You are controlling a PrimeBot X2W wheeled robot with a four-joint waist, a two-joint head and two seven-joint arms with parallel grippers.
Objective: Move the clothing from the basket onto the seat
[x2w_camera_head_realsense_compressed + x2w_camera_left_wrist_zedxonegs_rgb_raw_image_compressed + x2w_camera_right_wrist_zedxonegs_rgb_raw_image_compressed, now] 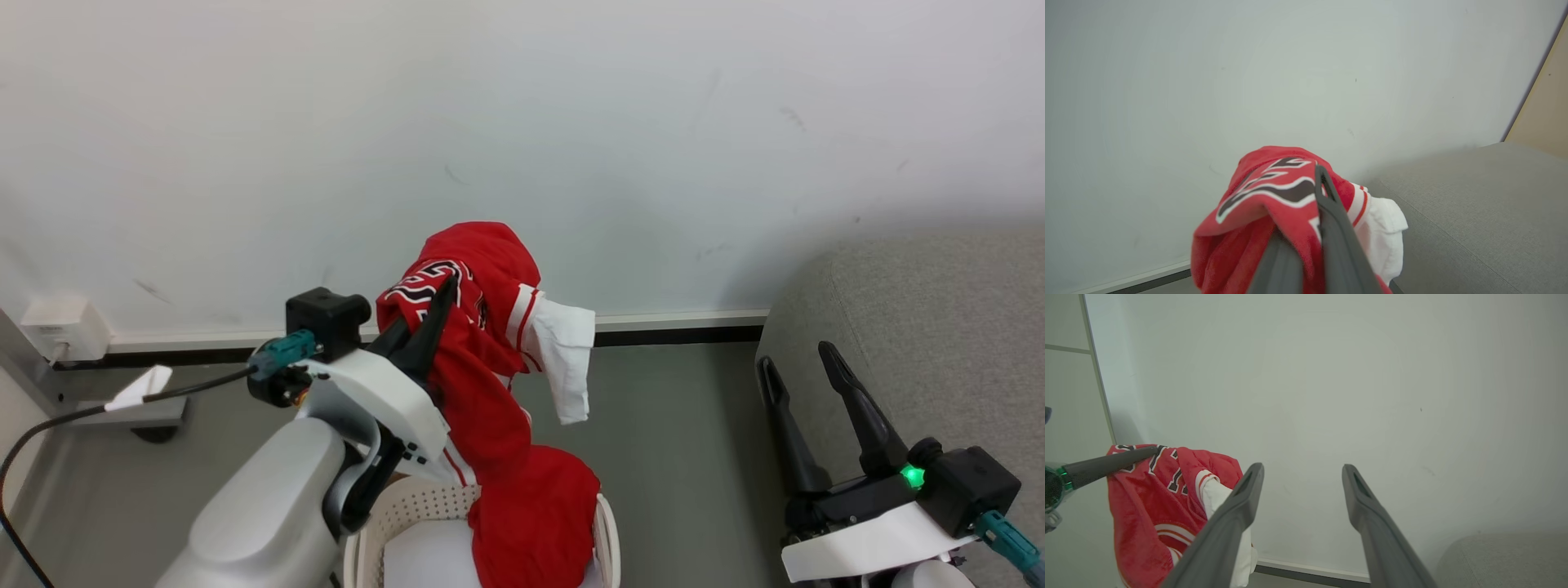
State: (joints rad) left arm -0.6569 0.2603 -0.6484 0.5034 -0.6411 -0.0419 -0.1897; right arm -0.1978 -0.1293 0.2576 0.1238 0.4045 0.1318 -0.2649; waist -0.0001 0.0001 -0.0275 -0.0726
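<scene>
Left claw: centre left of the head view, raised above the basket, its fingers closed on a fold of the clothing just beside the lettering.
Right claw: lower right of the head view, fingers spread wide with nothing between them, set against the grey side of the seat.
Clothing: red with white trim and black-and-white lettering near its top. It hangs from the left claw in the middle of the frame, its lower end trails into the basket, and a white piece droops on its right side.
Basket: bottom centre, cut off by the lower edge; white and perforated, with a pale pad lying inside.
Seat: right edge of the frame, grey and rounded, with a strip of grey floor between it and the basket.
Wall: pale, across the upper half, ending in a baseboard.
</scene>
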